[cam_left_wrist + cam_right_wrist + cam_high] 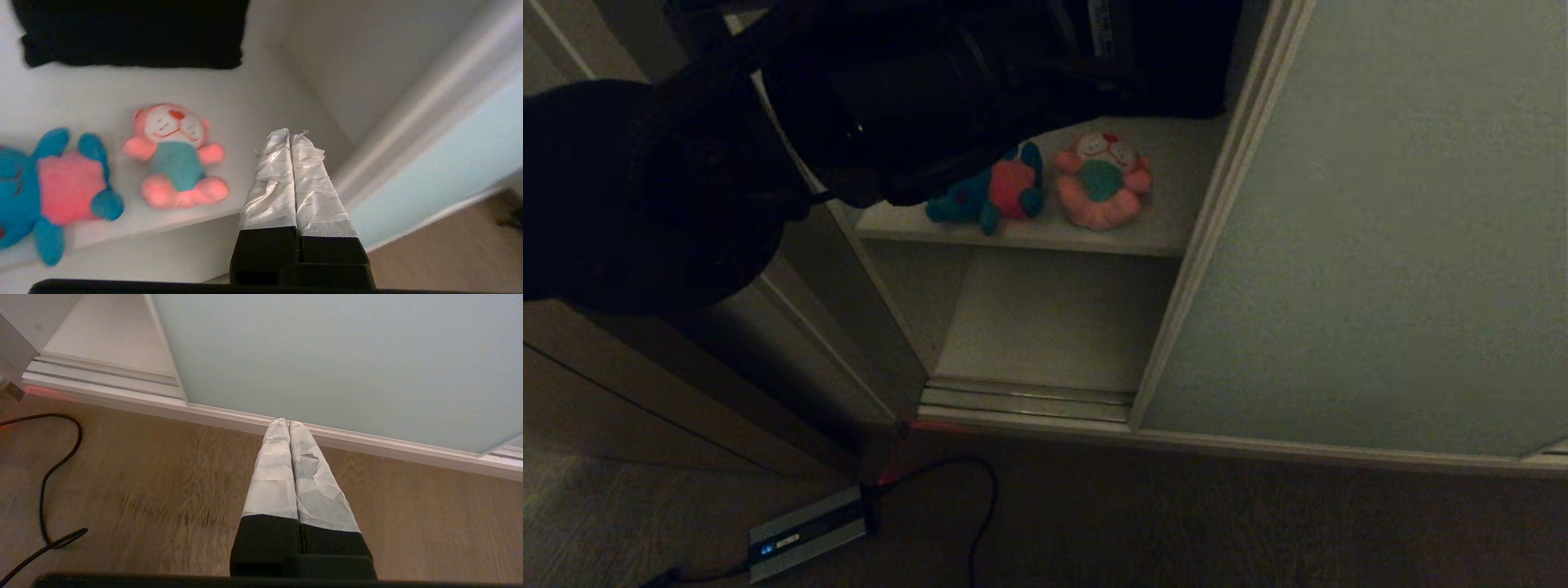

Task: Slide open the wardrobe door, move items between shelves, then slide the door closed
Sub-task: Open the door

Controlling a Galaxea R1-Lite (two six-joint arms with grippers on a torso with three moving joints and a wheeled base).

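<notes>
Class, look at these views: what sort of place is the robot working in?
Probably a bedroom or similar home room: a built-in wardrobe with a sliding door, off-white shelves holding two plush toys, and a wood-look floor.

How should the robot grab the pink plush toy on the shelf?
Probably by its teal-shirted belly. The pink plush toy lies flat on its back on the shelf, so coming down from above with fingers spanning the narrow waist looks best. The teal bear lies close on one side, so keep the fingers off that side. The left gripper is shut and must open first.
</notes>
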